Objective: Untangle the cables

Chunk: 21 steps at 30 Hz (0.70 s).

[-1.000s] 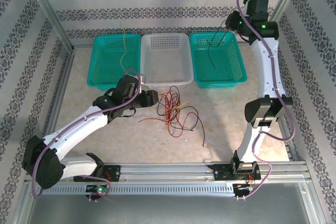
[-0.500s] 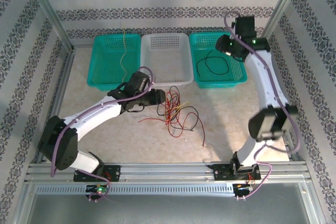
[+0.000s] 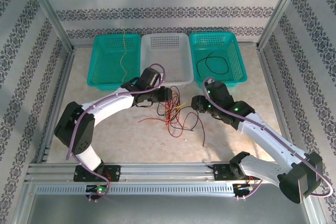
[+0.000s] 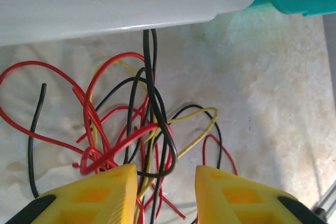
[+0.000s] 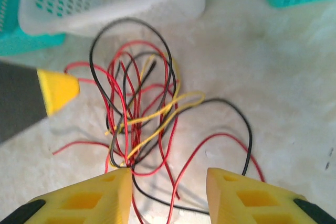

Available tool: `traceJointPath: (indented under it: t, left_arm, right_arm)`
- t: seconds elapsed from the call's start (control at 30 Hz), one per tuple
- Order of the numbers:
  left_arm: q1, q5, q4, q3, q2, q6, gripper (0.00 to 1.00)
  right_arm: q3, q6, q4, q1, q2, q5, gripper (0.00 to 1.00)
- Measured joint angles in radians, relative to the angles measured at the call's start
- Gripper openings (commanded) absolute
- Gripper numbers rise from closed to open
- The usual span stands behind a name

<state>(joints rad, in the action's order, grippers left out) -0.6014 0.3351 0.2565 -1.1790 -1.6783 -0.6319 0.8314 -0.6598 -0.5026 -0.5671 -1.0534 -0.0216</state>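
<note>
Table: pale marbled top (image 3: 131, 135), with three baskets in a row along its far edge and a knot of cables near the middle.
Arms: left arm (image 3: 110, 103) bends in from the near left corner. Right arm (image 3: 268, 135) stretches in low from the near right. They meet at the knot from opposite sides.
Baskets: left teal basket (image 3: 107, 56), white basket (image 3: 165, 56) and right teal basket (image 3: 233, 56) stand side by side. The white one sits just beyond the knot.
Left hand: left hand (image 3: 167, 95) (image 4: 165, 174) is at the knot's left edge, close under the white basket's near wall. Its yellow fingers are parted narrowly. Red, black and yellow strands run into the gap, crowded against one finger, and whether they are pinched cannot be told.
Right hand: right hand (image 3: 197, 103) (image 5: 168, 179) is at the knot's right edge with its fingers moderately apart. Strands pass beside one fingertip and nothing is gripped.
Cables: the knot (image 3: 176, 111) (image 4: 136, 129) (image 5: 142, 103) lies on the table between the two hands, with red, black and yellow loops crossing one another. One red strand trails toward the near edge and a red end points left.
Sorted cables: a yellow cable (image 3: 123, 56) lies in the left teal basket, and a curled black cable (image 3: 212, 64) in the right teal basket.
</note>
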Motion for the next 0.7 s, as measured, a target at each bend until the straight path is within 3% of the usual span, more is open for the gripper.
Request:
traceJointPath:
  t: [0.37,0.7]
  left_arm:
    - [0.000,-0.109,0.116,-0.253,-0.051,0.132,0.35]
    - [0.000,-0.097,0.164,-0.216,-0.138,0.161,0.38]
  right_arm:
    - [0.034,-0.024,0.072,-0.020,-0.042,0.031,0.41]
    - [0.039,-0.037,0.084,-0.025,-0.048,0.033,0.41]
